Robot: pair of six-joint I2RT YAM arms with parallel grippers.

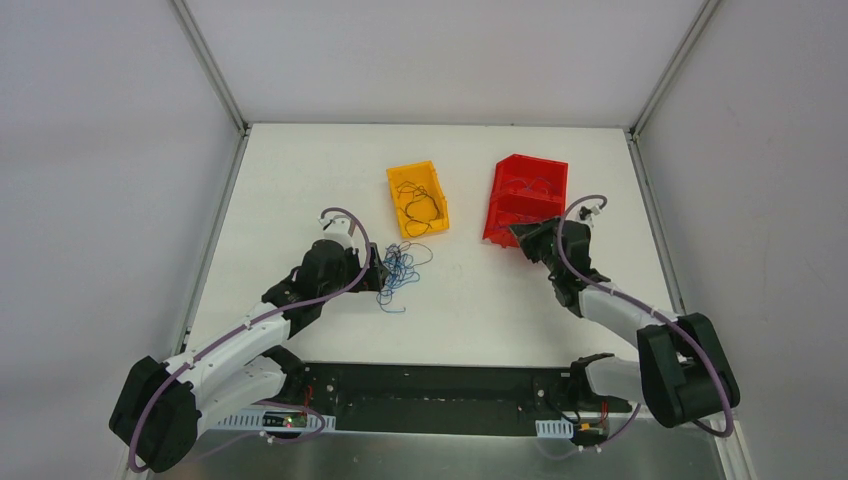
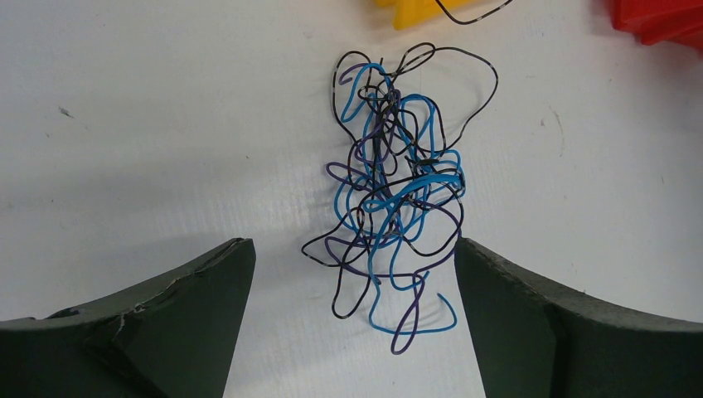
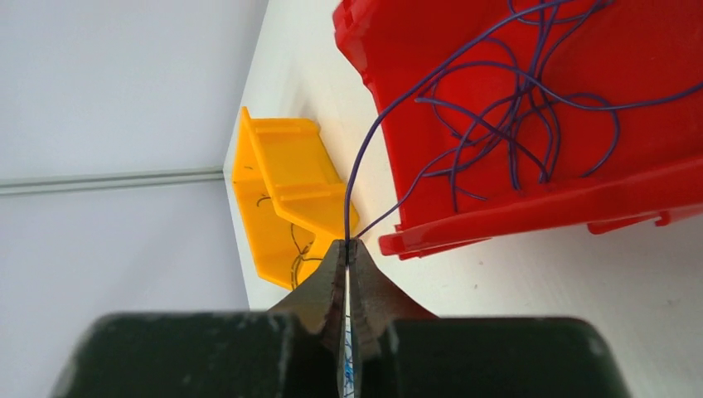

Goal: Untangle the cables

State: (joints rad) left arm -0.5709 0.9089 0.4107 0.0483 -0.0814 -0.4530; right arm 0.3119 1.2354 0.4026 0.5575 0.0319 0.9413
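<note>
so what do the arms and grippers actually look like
Both arms, the left arm and the right arm, have white links and chunky black joint housings. A thick purple cable loops along each. The left gripper and the right gripper have dark, matte fingers that taper to blunt wedge tips, with slightly rough edges.

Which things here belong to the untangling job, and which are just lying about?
Job: tangled cables; purple wire pinched in shut right gripper; open left gripper over them; yellow bin with black wires; red bin with purple wires.
Not job: thick purple arm cables, rig wiring.
</note>
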